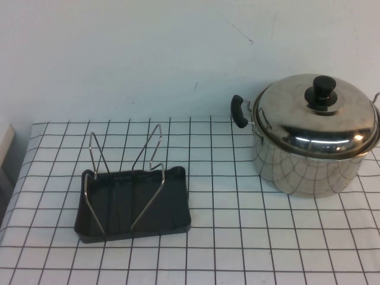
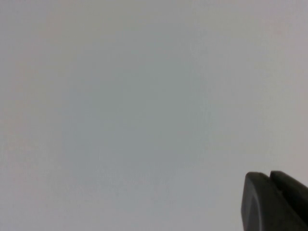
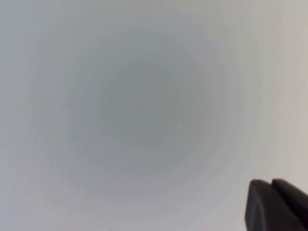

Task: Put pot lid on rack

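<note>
- The counter (image 1: pixel 237 237), covered in a black-lined white grid, carries everything; neither claw appears in the high view, so both arms sit outside it and nothing here is near a claw.
- The pot (image 1: pixel 309 160) stands at the far right of the counter, and the pot lid (image 1: pixel 317 116) sits closed on its rim, its black knob (image 1: pixel 322 90) pointing up.
- The rack (image 1: pixel 133 202) stands well apart from the pot on the near left, its two wire loops empty.
- Judging from this, the task has not begun: the step in hand is the first reach. The next move likely calls for the right arm, the closer one, to come down over the knob, grip it, lift the lid clear and carry it across to stand it between the loops.
- The left claw (image 2: pixel 274 202) shows only as a dark corner against blank pale background; it is clenched, holding nothing.
- The right claw (image 3: pixel 276 204) looks the same, and it is clenched on nothing too.
- Only the high view shows lid, pot and rack; only the wrist views show the claws.
</note>
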Controlling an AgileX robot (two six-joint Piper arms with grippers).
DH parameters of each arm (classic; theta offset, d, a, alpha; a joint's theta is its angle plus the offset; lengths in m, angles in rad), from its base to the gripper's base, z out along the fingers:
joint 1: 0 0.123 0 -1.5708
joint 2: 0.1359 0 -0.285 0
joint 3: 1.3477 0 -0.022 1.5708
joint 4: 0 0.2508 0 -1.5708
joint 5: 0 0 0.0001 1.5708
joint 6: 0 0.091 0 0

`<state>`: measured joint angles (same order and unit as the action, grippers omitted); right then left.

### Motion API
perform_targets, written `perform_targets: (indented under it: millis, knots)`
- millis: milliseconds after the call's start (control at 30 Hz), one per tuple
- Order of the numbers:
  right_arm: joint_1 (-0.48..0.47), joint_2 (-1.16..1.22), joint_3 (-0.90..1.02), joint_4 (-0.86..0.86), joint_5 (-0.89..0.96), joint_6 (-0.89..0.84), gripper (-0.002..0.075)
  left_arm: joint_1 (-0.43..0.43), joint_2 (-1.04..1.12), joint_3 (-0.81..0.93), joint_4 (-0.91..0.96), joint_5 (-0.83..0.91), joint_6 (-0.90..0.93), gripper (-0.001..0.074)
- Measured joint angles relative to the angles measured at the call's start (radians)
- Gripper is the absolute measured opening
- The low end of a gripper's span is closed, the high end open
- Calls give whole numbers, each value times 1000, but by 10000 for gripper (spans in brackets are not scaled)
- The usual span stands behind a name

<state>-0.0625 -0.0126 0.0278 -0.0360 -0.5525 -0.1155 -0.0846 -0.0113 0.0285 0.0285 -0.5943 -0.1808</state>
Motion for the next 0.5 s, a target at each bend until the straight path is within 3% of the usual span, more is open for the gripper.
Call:
perform_targets:
  millis: [167, 333, 433, 500]
  knots:
    - [0, 0, 0, 14, -154, 0, -2, 0, 0, 0, 2, -47, 0, -3]
    - [0, 0, 0, 18, -177, 0, -3, 0, 0, 0, 0, -47, 0, -3]
    - [0, 0, -16, 20, -74, 0, -3, 0, -2, 0, -17, -10, 4, -3]
    - [0, 0, -84, 20, 146, 4, -3, 0, -4, -12, -21, 106, 4, -3]
